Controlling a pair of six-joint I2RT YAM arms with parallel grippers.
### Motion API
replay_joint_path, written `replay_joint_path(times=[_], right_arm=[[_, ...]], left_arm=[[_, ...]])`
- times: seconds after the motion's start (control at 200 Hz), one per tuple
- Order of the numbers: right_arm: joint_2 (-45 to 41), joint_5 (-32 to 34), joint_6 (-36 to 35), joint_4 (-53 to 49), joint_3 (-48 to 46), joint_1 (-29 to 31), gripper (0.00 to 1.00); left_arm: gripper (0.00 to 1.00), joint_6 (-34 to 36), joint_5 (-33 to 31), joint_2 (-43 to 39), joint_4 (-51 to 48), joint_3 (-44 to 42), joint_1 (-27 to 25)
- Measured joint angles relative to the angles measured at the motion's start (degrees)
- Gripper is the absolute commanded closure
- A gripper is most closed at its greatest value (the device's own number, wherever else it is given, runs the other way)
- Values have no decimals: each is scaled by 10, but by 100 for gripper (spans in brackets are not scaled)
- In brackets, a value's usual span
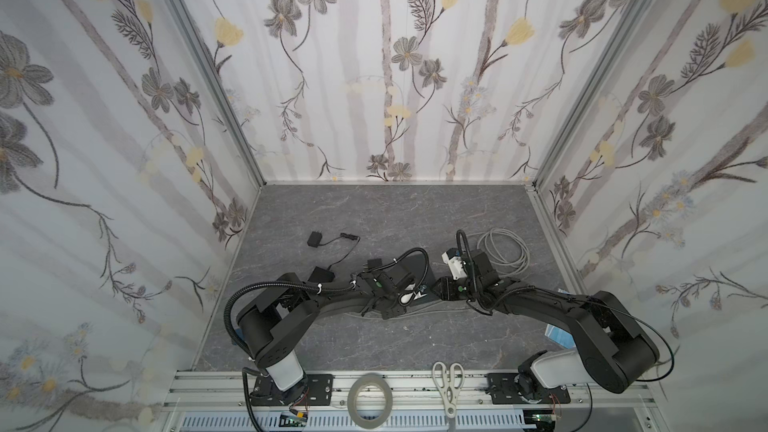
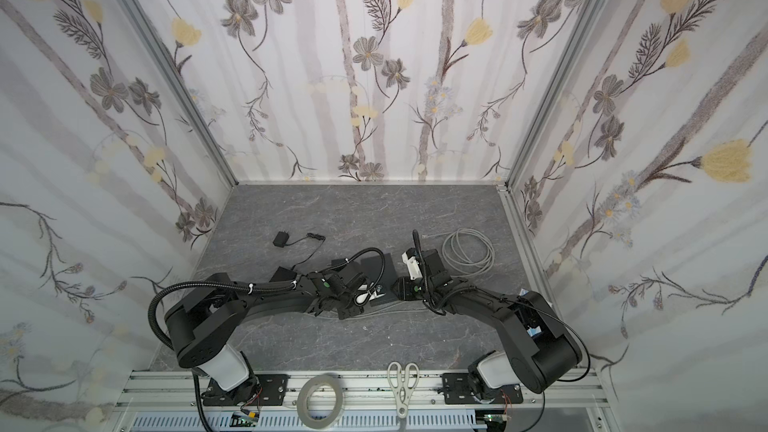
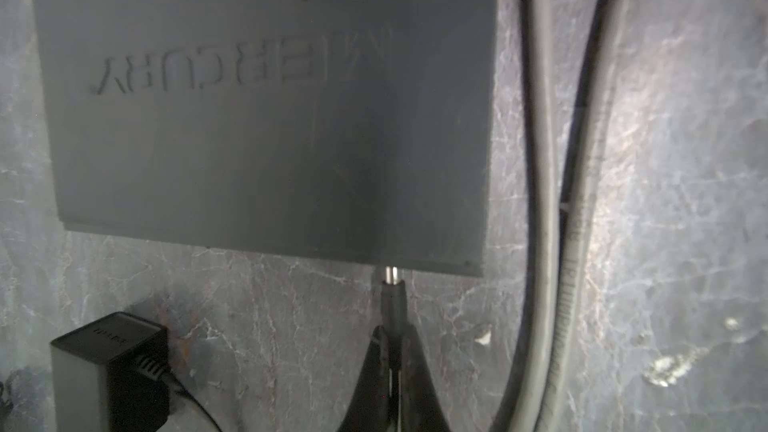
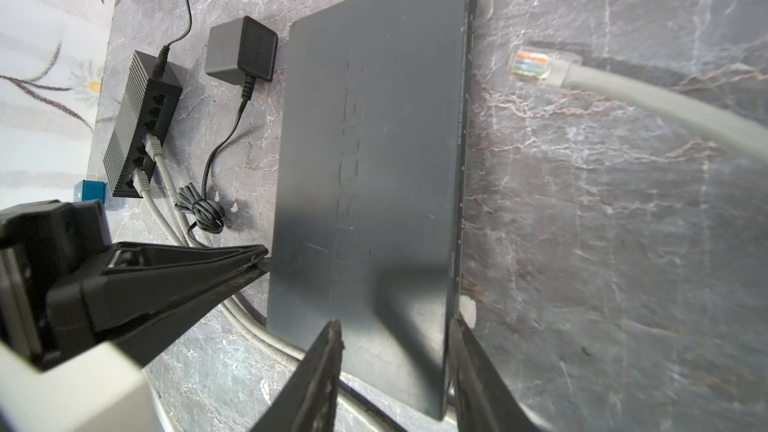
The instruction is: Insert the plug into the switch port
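The left hand (image 3: 392, 336) is clenched on the black barrel plug (image 3: 392, 299). The plug's metal tip meets the near edge of the switch (image 3: 266, 118), close to one corner, and a short length of bare metal still shows outside the casing. Whether the tip is seated in a port cannot be told.

In a top view the switch (image 2: 380, 270) lies flat on the grey counter (image 2: 353, 209), just below the middle of the frame, between the two wrists.

The right hand (image 4: 395, 322) is parted, its fingers (image 4: 328, 363) spread over one end of the switch. One finger is above the top face and the other is at the long edge. Whether they press on the casing cannot be told.

A grey cable (image 4: 665, 105) with a clear connector (image 4: 536, 62) lies on the counter beside the switch, apart from it. A black adapter (image 4: 243, 49) sits just beside the switch's far end. Past it stands a smaller ribbed switch (image 4: 137, 126) with two grey leads plugged in.

In both top views a coil of grey cable (image 1: 503, 251) lies right of centre. Scissors (image 1: 449, 384) and a tape roll (image 1: 371, 398) rest on the rail at the bottom edge.
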Motion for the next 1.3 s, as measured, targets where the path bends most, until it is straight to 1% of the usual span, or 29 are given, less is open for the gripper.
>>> replay_joint_path(times=[0.375,0.67,1.299], right_arm=[[1,19,4,3,0,19,57],[1,13,6,4,0,20,57],[1,-1,6,5,-1,22,57]], left_arm=[[100,0,-6,2,-12,6,5],[100,-2,1,-25,-18,6,8],[100,-8,10,-33,-5,-12,19]])
